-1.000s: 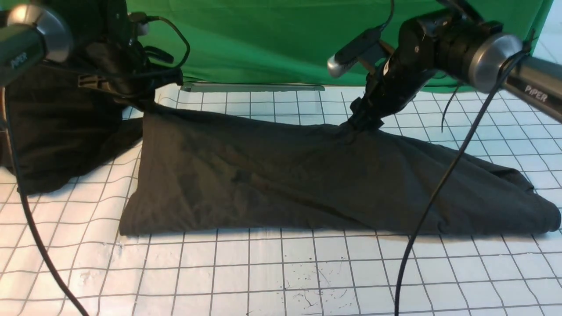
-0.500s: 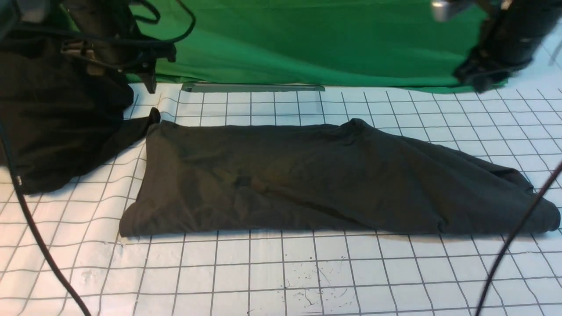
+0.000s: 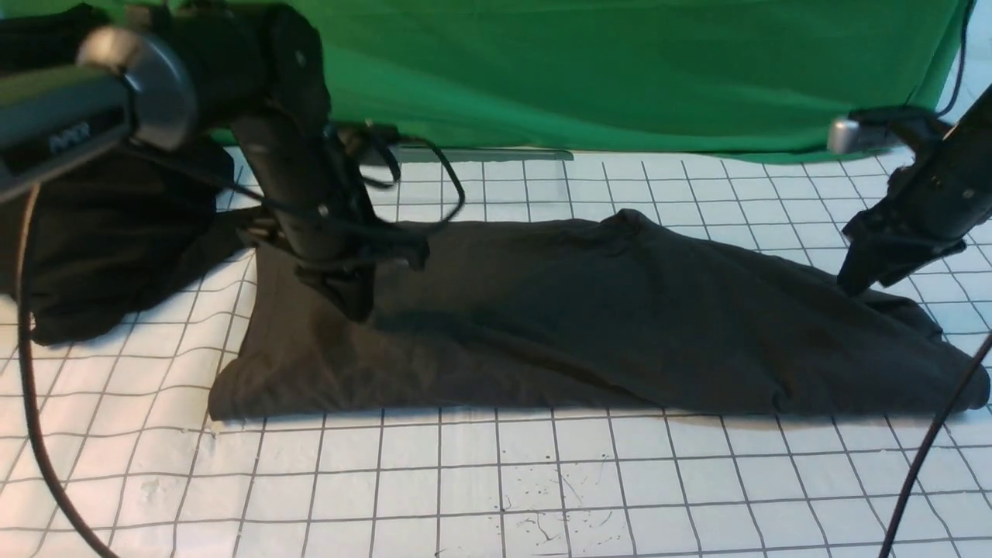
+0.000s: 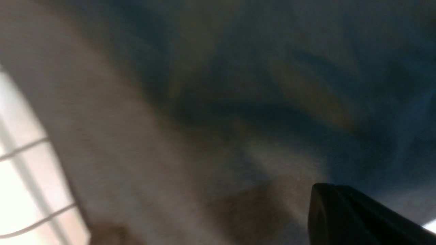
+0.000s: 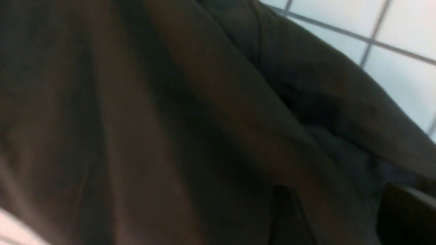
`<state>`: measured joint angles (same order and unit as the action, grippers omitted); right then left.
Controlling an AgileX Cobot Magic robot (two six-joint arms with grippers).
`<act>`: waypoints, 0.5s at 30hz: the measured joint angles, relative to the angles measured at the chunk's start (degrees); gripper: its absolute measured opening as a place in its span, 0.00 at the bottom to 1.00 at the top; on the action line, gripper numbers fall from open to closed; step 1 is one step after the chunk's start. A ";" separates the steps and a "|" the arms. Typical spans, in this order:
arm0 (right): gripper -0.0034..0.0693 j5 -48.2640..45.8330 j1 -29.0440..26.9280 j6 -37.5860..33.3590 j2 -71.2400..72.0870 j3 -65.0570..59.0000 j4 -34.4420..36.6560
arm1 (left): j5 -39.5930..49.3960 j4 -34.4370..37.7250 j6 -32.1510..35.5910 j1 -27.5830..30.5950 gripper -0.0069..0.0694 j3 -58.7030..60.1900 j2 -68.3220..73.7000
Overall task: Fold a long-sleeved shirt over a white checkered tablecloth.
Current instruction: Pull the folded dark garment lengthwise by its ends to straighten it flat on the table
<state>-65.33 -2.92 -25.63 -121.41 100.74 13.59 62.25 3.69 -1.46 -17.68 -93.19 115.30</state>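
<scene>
We see the long-sleeved shirt [image 3: 589, 318] lying folded into a long dark band on the white checkered tablecloth [image 3: 496, 480]. It runs from left to right across the middle of the cloth. Its near edge is a fairly straight fold. Its far edge rises to a small peak right of centre, and its right end bunches into soft rolls close to the right edge of the front view.

The left tool [image 3: 353, 304] points down onto the left part of the shirt, with its tip above the fabric a little in from the left end. It is clenched. We cannot tell whether it has any fabric pinched, because the left wrist view is blurred and shows only one dark finger [image 4: 357, 217] over the shirt.

The right tool [image 3: 851, 280] is lowered at the far edge of the shirt's right part, where the shirt meets the tablecloth. In the right wrist view its fingers [image 5: 286, 211] stand apart, released, with the shirt's folds close beneath them.

A black garment [image 3: 93, 256] lies heaped at the far left, just beside the shirt's left end. Green fabric [image 3: 620, 70] hangs along the far side. A dark cable [image 3: 35, 434] trails over the near left of the tablecloth.
</scene>
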 joint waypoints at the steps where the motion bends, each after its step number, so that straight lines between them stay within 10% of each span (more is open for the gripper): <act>1: 0.54 0.37 0.05 0.00 -1.16 0.00 0.19 | -1.31 -0.11 0.00 -0.21 0.08 1.45 0.00; 8: 0.49 2.75 0.58 -0.56 -3.48 0.00 0.38 | -6.18 -1.73 -0.44 0.04 0.08 5.63 0.00; 15: 0.08 4.32 0.58 -2.07 -3.65 0.00 0.36 | -6.55 -2.57 -0.66 0.17 0.08 6.29 0.00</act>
<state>-61.00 -2.34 -27.70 -125.06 100.74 13.95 55.71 1.12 -2.12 -17.51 -86.90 115.30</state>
